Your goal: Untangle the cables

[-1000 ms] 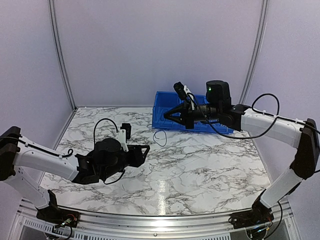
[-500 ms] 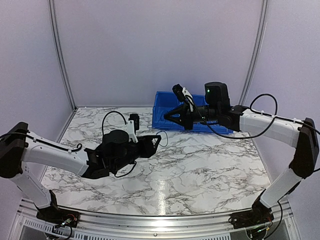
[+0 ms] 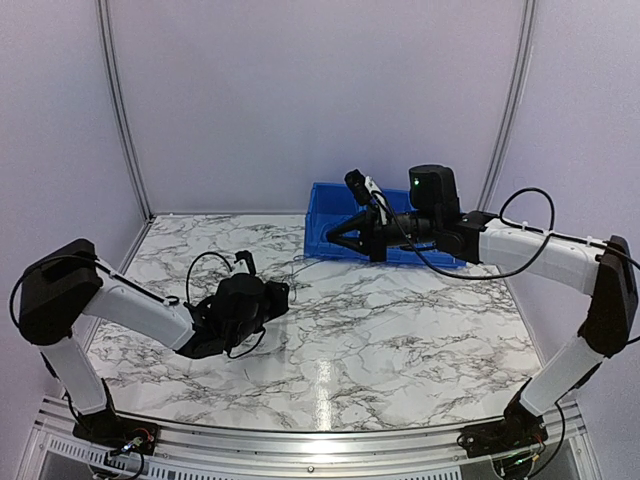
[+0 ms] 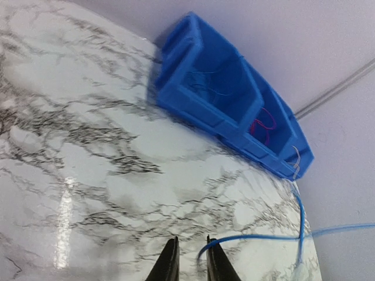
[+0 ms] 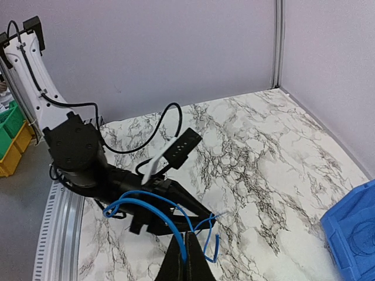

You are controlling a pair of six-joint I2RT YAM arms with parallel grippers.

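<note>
Top external view is barely resolving the thin blue cable (image 4: 263, 237). Right gripper (image 5: 187, 237) is pinching it above the white marble table (image 4: 88, 146). Left gripper (image 4: 191, 246), fingers cut off, is gaping narrowly, the cable's curled end sitting in the gap. Beyond, a blue plastic bin (image 4: 199, 88) is holding a red wire (image 4: 265, 124)

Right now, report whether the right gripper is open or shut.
The right gripper is shut on the blue cable. In the right wrist view its fingers meet, no gap, and the cable loops out from between them.
</note>
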